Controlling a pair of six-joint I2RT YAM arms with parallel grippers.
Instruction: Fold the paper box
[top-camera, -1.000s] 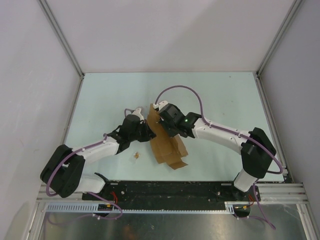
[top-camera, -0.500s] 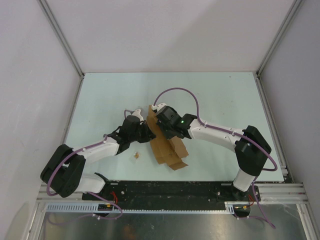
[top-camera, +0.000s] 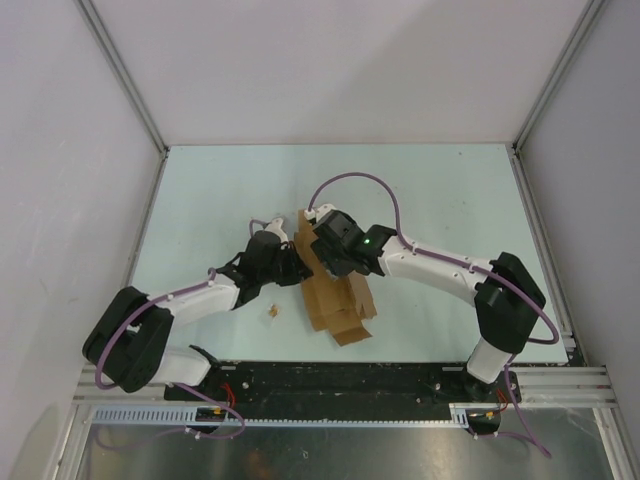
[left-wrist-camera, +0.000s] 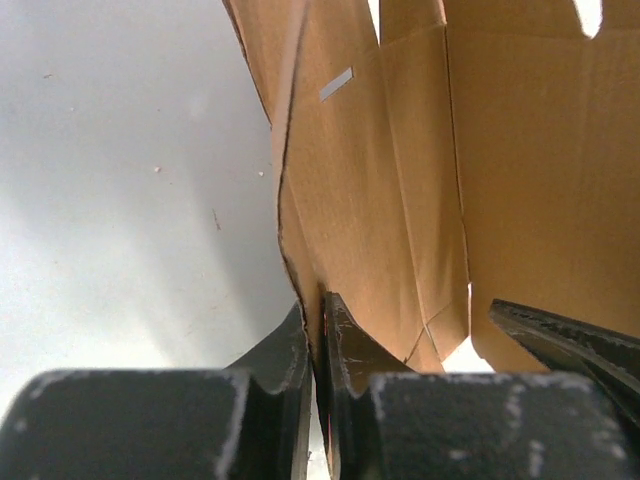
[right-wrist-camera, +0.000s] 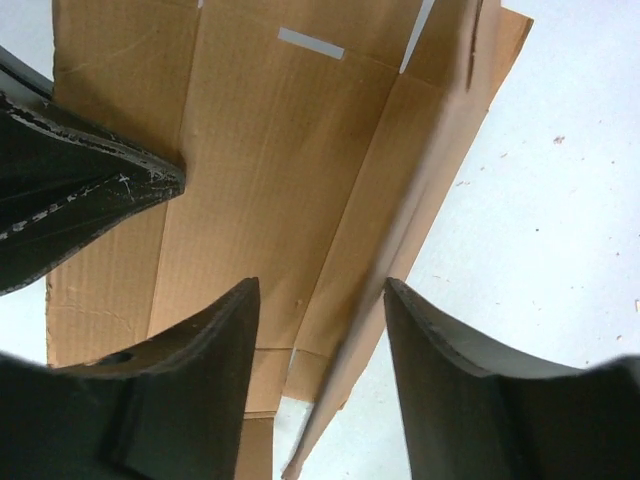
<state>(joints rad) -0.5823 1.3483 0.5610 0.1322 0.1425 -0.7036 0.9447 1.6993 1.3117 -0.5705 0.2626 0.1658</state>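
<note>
Top external: plain brown cardboard paper box mid pale green tabletop, barely part-folded, one wall upright pinched in left gripper, right gripper spread astride another fold, flaps seemingly yet to tuck.

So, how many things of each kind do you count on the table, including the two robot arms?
paper box: 1
small brown scrap: 1
robot arms: 2, left arm and right arm
Total: 4

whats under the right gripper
The paper box lies under the right gripper, one raised flap between its open jaws. Whatever is beneath the cardboard is hidden.
</note>
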